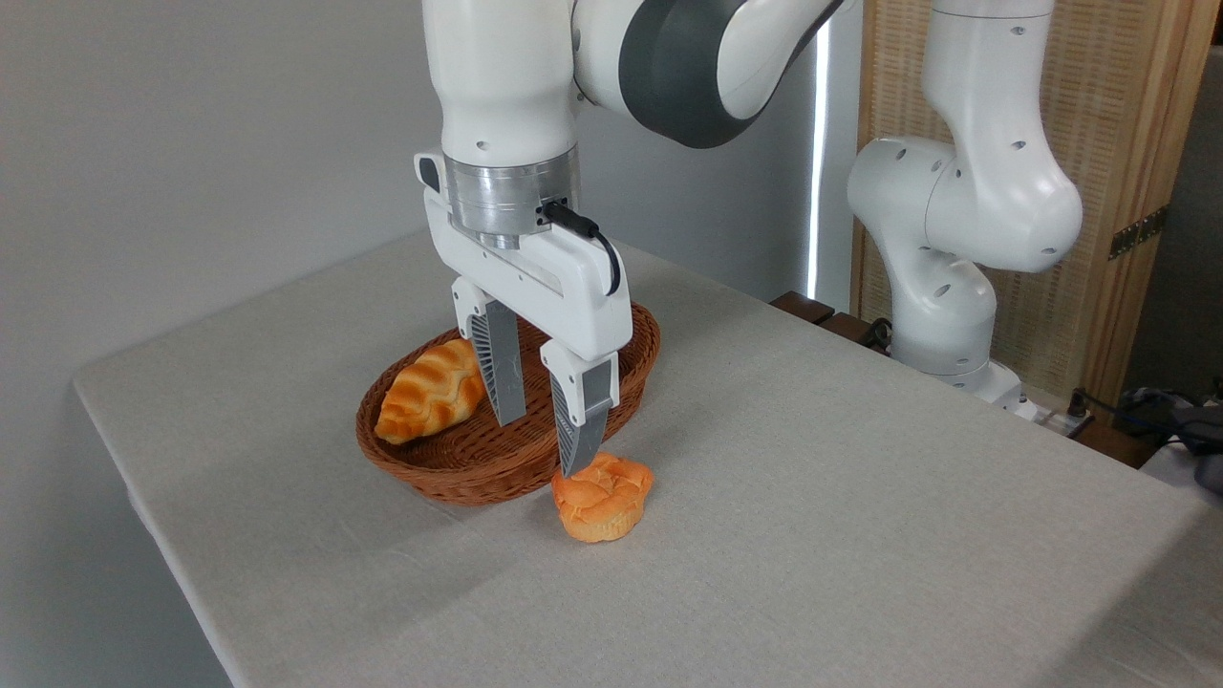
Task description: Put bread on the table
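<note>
The bread [428, 390], a golden-tan scored loaf, lies tilted against the left inner wall of the brown wicker basket [478, 468]. My gripper [547, 444] hangs open above the basket's near side, nothing between its fingers. One finger [501, 368] stands just right of the loaf and hides its right end. The other finger's tip is in front of the basket rim, at the top of the orange bun. The table [860, 535] is covered with a light grey-beige cloth.
A small round orange muffin-shaped bun [602, 497] sits on the cloth just in front of the basket. The arm's white base [941, 315] stands at the back right, with cables [1166, 420] beyond the table's right edge.
</note>
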Controlling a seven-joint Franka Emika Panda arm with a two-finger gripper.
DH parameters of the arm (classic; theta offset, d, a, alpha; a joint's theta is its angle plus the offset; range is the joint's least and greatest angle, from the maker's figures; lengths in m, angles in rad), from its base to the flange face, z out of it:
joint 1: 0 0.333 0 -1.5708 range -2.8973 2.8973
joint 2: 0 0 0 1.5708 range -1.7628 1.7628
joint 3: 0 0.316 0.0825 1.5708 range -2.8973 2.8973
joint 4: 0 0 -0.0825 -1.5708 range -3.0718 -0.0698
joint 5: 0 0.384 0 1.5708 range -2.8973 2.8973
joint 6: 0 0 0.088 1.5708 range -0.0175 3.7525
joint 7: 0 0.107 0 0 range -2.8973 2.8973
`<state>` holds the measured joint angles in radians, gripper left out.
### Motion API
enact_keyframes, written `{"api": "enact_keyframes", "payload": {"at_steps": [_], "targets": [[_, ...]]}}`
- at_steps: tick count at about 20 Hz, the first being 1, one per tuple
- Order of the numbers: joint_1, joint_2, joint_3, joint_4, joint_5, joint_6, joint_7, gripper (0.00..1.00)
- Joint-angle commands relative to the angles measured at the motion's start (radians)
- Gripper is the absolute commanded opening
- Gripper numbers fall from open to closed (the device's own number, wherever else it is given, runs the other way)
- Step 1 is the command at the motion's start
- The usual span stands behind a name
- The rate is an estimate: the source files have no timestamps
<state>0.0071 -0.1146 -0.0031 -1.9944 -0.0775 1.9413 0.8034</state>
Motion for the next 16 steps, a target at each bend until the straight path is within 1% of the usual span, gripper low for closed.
{"api": "enact_keyframes", "payload": {"at_steps": [1, 16], "targets": [[-0.004, 0.006, 0.009, 0.016, 0.002, -0.010, -0.009, 1.00], [-0.006, 0.006, 0.009, 0.016, 0.002, -0.015, 0.007, 1.00]]}}
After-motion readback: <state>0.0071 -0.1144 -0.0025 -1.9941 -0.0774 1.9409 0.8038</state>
